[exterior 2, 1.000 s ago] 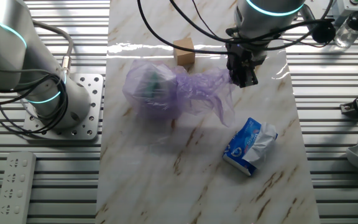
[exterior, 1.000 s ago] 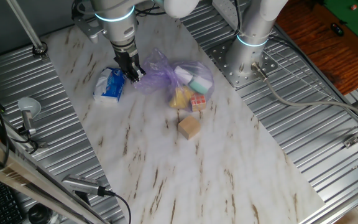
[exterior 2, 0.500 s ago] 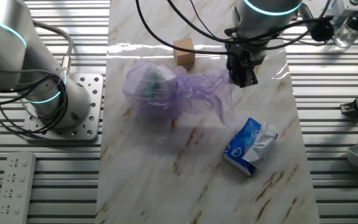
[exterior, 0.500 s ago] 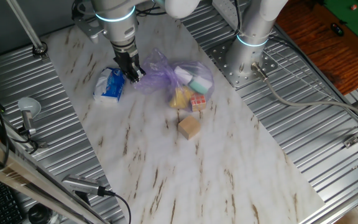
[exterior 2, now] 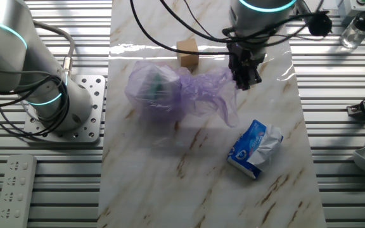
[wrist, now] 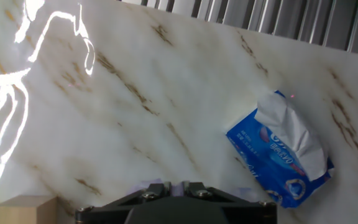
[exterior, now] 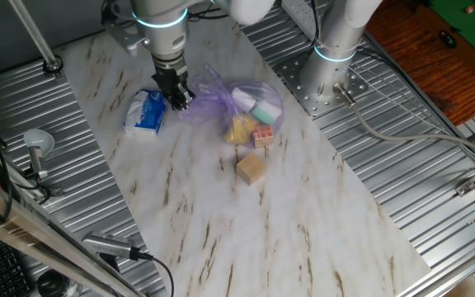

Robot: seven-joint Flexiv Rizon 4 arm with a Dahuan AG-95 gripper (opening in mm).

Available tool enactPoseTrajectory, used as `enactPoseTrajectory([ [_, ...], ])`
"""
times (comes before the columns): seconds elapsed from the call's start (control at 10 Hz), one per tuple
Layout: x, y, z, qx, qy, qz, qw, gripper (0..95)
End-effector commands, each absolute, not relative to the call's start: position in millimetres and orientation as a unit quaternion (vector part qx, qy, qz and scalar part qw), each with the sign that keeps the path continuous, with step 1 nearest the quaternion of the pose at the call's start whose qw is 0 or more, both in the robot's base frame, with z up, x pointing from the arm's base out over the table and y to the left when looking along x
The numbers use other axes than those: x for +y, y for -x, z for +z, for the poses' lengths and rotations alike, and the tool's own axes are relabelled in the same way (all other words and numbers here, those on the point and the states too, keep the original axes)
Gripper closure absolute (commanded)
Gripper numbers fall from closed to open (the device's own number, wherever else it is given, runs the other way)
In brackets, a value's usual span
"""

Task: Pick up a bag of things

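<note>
Bag [exterior: 239, 106] in upper centre of one fixed view, lying on marble board [exterior: 303, 214]; thin, translucent, pale purple. Contents bunched at right end: yellow block [exterior: 239, 129], mint-green block [exterior: 264, 113], white block [exterior: 243, 98], pink patterned block [exterior: 263, 137]. Left end of bag empty, crumpled film drawn out toward gripper [exterior: 178, 101].

In the other fixed view, bag [exterior 2: 170, 95] at centre left, full end to the left, loose neck trailing right to gripper [exterior 2: 244, 79]. Contents there blurred behind film; only a green shape legible.

Gripper in upper left of one fixed view, fingers pointing down, tips at loose bag neck. Jaws close together, pinching the film of the neck.

Packet [exterior: 145, 113], blue and white, just left of gripper in one fixed view; in lower right of the other fixed view [exterior 2: 255, 148]; at right of hand view [wrist: 281, 160], white flap crumpled open.

Cube [exterior: 251, 169], tan wood, below bag in one fixed view, apart from it; at top centre of the other fixed view [exterior 2: 187, 52], just above bag.

Hand view: dark gripper fingers at bottom edge, tips close together at centre.
</note>
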State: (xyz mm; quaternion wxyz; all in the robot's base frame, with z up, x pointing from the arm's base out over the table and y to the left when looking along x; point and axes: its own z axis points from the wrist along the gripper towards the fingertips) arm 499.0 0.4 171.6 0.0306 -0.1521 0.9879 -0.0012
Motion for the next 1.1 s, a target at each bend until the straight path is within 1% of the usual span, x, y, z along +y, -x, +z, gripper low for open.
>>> enactPoseTrajectory([
  [0.1, 0, -500, 170, 0.983, 0.177, -0.018, 0.045, 19.0],
  [0.2, 0, -501, 171, 0.982, 0.183, -0.022, 0.05, 19.0],
  [0.3, 0, -501, 171, 0.977, 0.202, -0.044, 0.056, 0.0],
  [0.6, -1, -504, 174, 0.975, 0.208, -0.046, 0.068, 0.0],
  [0.7, -4, -507, 177, 0.975, 0.21, -0.043, 0.061, 19.0],
  [1.0, -12, -527, 195, 0.978, 0.203, -0.029, 0.022, 19.0],
  [1.1, -11, -531, 198, 0.982, 0.19, -0.012, 0.008, 19.0],
])
